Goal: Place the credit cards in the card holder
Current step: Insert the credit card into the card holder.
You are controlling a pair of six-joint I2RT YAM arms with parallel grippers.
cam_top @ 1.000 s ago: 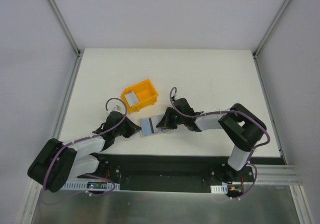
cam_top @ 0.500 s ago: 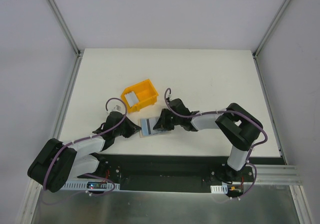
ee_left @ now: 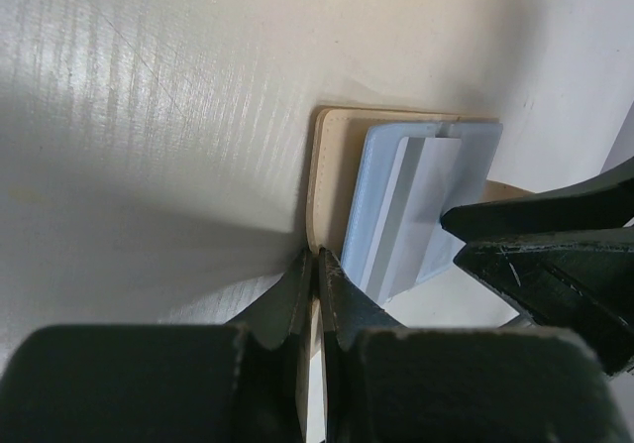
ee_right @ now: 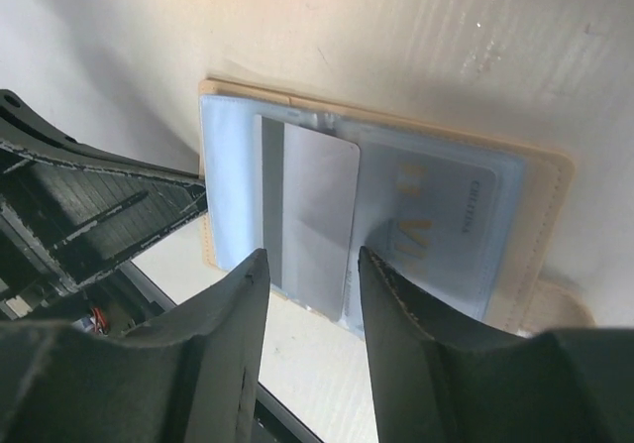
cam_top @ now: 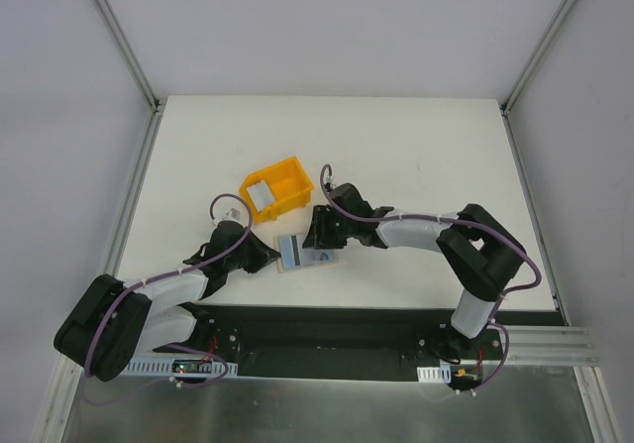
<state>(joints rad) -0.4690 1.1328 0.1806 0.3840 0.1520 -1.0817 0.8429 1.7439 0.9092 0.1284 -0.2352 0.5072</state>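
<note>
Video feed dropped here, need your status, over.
Left tool shut on card holder edge. Right tool open over silver card, partly in sleeve. Second card in yellow bin. Nothing in the way.

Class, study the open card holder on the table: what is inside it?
Inside the card holder, a silvery card lies across the clear pockets, and a printed card sits under one pocket. Anything beneath them is covered.

My right claw [ee_right: 309, 263] has let go: its jaws, pinched together a second ago, now stand apart. It is still over the card holder [cam_top: 309, 253]. The silvery credit card [ee_right: 309, 215] has come into view, uncovered in the sleeve just ahead of my fingertips.
</note>
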